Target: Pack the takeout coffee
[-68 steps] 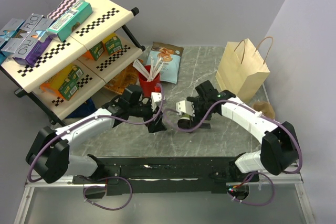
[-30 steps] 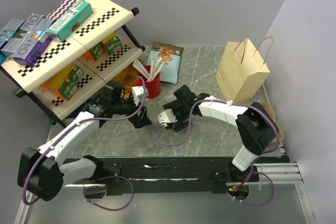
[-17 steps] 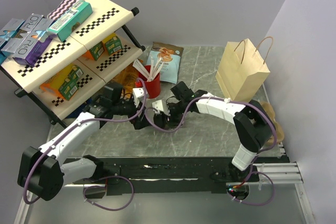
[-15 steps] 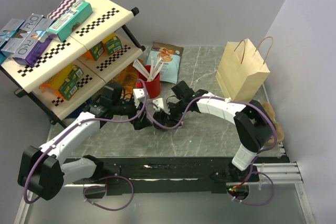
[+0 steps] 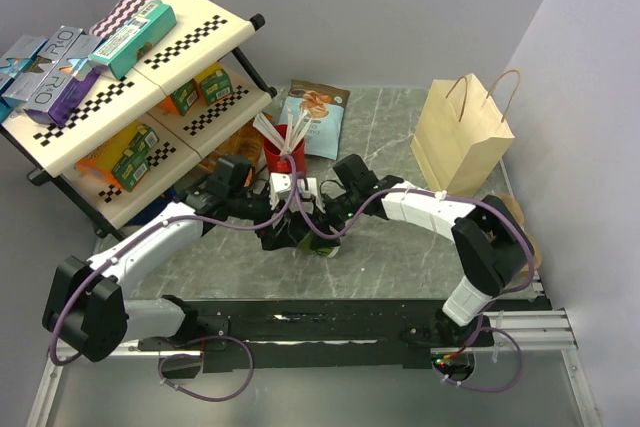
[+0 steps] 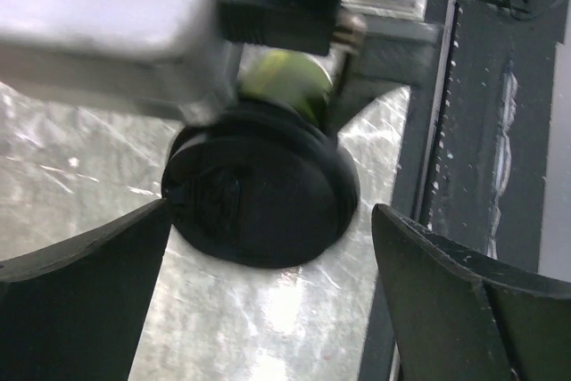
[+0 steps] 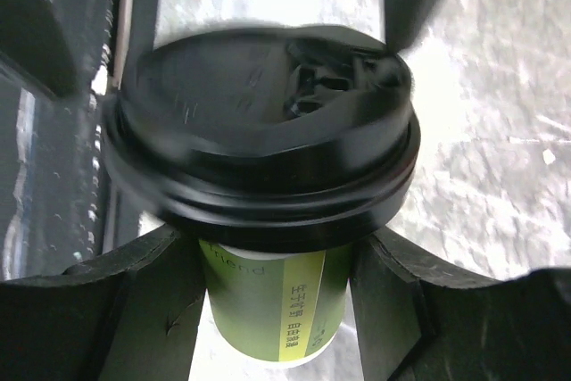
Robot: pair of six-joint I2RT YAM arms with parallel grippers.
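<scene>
The takeout coffee (image 7: 268, 301), a green paper cup with a black lid (image 7: 259, 131), is held tilted in my right gripper, its lid leaning left. My right gripper (image 7: 272, 252) is shut on the cup's body just under the lid, one finger (image 7: 134, 310) pressed on each side. In the top view the cup (image 5: 322, 244) is mostly hidden under both gripper heads near the table's middle front. My left gripper (image 6: 268, 301) is open, just to the cup's left, its fingers (image 6: 464, 301) spread wide before the black lid (image 6: 259, 189) and not touching it.
A brown paper bag (image 5: 462, 132) stands open at the back right. A red cup with white stirrers (image 5: 283, 157) is just behind the grippers, beside a snack pouch (image 5: 312, 117). A checkered shelf (image 5: 130, 77) of boxes fills the left. The black rail (image 5: 330, 322) runs along the near edge.
The right jaws have narrowed onto the cup. The left gripper has moved slightly, up against the right gripper, and stays wide open.
</scene>
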